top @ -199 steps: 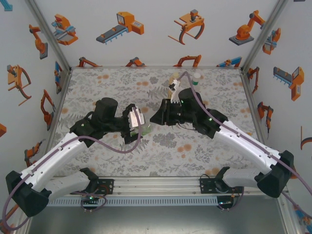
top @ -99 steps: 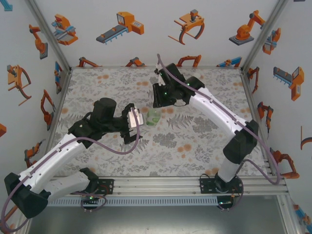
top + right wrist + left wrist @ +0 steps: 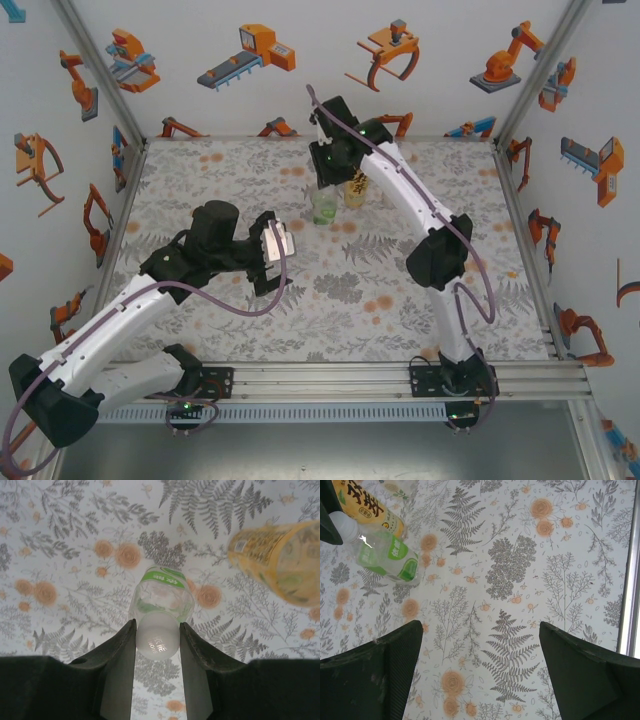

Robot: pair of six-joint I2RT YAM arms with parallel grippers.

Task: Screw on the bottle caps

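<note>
Right wrist: tool (image 3: 157,625) grips white cap (image 3: 157,643); yellow bottle (image 3: 277,560) blurred, cropped.

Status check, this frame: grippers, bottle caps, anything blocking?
Left gripper open, empty. Right gripper shut on white round plastic cap of green-labelled clear bottle. Yellow plastic bottle beside it.

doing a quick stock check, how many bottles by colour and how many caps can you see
green bottle: 1
yellow bottle: 1
white cap: 1
total: 3
a clear shape past the yellow bottle in the left wrist view is too cropped to count
</note>
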